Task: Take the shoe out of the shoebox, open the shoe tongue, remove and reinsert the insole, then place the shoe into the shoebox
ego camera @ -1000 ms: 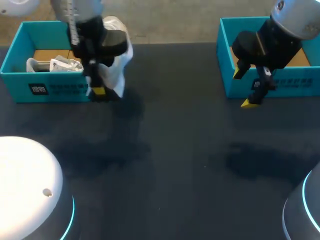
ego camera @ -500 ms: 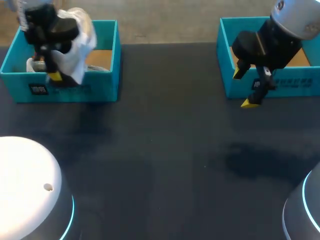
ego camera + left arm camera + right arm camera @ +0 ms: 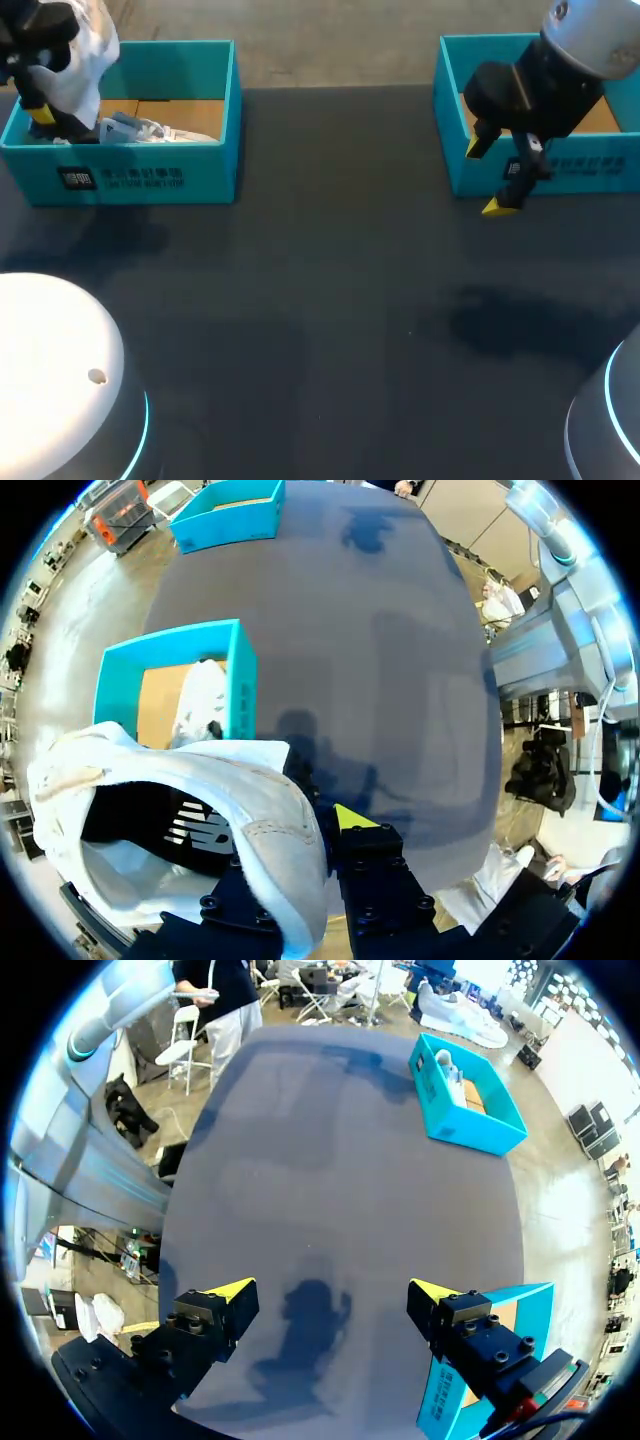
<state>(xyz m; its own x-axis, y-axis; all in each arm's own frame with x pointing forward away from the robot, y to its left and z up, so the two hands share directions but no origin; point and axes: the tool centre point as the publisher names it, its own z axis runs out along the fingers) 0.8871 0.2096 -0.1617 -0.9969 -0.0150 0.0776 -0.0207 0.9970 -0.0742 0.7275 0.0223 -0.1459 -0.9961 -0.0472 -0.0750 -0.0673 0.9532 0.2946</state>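
Shoe (image 3: 90, 60) moved left over shoebox (image 3: 150, 178) | my L gripper (image 3: 42, 112) clamping it | R gripper (image 3: 330, 1292) agape | next: lower in.

I log the shoe (image 3: 262, 810) as white, smooth leather-look, stitched; shoebox (image 3: 140, 175), upper left, matt teal cardboard, brown inside; table (image 3: 330, 330) dark, matt.

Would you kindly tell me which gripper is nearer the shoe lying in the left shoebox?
Left. The left gripper, shut on a second shoe, hangs over that shoebox's end, beside the lying shoe; the right gripper is by the other shoebox.
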